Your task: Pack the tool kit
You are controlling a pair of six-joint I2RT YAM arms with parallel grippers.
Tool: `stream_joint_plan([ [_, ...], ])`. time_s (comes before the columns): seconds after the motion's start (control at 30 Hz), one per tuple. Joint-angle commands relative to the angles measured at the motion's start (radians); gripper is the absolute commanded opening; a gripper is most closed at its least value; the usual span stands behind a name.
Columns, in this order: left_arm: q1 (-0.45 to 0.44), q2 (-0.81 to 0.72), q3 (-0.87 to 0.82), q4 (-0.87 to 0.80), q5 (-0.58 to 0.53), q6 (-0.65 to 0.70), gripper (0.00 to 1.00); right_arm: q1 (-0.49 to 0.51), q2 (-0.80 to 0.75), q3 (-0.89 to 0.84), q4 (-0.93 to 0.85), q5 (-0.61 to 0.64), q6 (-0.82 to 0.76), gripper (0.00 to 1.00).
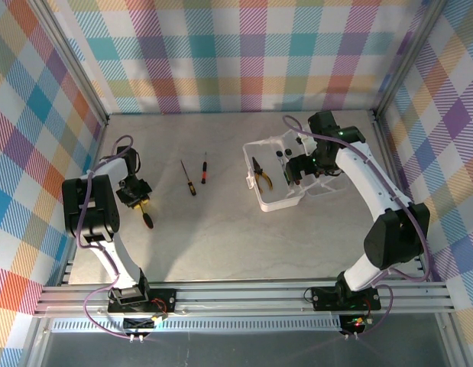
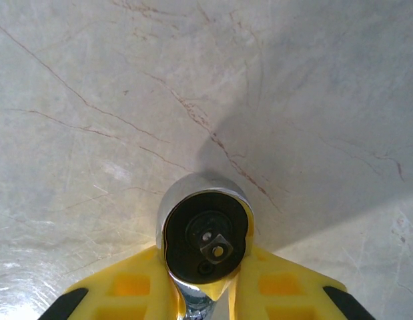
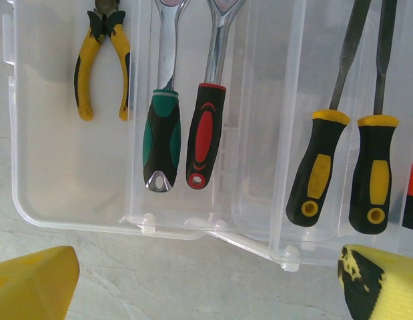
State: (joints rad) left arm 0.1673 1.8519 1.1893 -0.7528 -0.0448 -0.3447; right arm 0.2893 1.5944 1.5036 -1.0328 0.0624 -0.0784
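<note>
My left gripper (image 2: 216,283) is shut on the chrome neck of a ratchet wrench (image 2: 205,233), whose round black head with its square drive faces the camera just over the table. From above, that gripper (image 1: 137,196) sits at the left, and the wrench's dark handle (image 1: 148,219) sticks out toward the front. The translucent case (image 1: 291,200) lies open at the right with yellow-handled pliers (image 1: 261,176) inside. Above it my right gripper (image 1: 301,167) stands open. In the right wrist view the case (image 3: 73,193) holds the pliers (image 3: 103,60) and two wrenches (image 3: 205,137).
Two small screwdrivers (image 1: 189,177) (image 1: 204,167) lie loose on the table between the arms. Black-and-yellow handled tools (image 3: 319,167) rest in the case's other half. Checked walls close the table at the back and sides.
</note>
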Motion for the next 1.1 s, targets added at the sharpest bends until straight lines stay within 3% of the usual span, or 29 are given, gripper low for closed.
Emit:
stream_joint_plan([
  [0.0,0.012,-0.01,-0.042,0.038,0.055,0.025,0.0,0.003,-0.003,0.032,-0.006,-0.013,0.023,0.99],
  [0.27,-0.048,-0.172,-0.029,-0.04,0.079,0.035,0.0,0.006,-0.059,0.029,-0.025,-0.015,0.029,0.99],
  [0.53,-0.174,-0.29,0.029,-0.111,0.131,0.007,0.0,0.028,-0.123,0.007,-0.037,-0.023,0.043,0.99],
  [0.7,-0.273,-0.31,0.072,-0.126,0.151,-0.019,0.0,0.05,-0.148,-0.006,-0.029,-0.051,0.048,0.99],
  [1.07,-0.389,-0.287,0.113,-0.085,0.221,-0.06,0.0,0.07,-0.159,-0.018,-0.016,-0.087,0.057,0.99],
])
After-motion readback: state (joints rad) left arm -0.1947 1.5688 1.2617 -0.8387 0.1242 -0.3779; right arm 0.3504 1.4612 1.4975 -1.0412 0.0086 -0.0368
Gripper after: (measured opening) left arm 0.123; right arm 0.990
